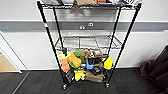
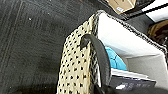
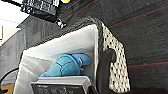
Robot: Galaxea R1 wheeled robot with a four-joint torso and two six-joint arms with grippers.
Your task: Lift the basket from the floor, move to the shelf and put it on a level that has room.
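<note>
Neither arm's jaws can be made out, so I cannot tell how far open they stand or whether they grip; close beneath each wrist camera a dark handle loop [image 2: 100, 53] rises from the beige woven basket [image 2: 75, 67] with pale fabric lining, a blue plush toy [image 3: 65, 66] inside, above dark charcoal carpet floor [image 2: 30, 37]. Farther ahead stands the tall black metal wire shelf [image 1: 47, 32], its silvery middle level [image 1: 87, 42] bare, the bottom tier crowded with colourful items [image 1: 85, 65]
</note>
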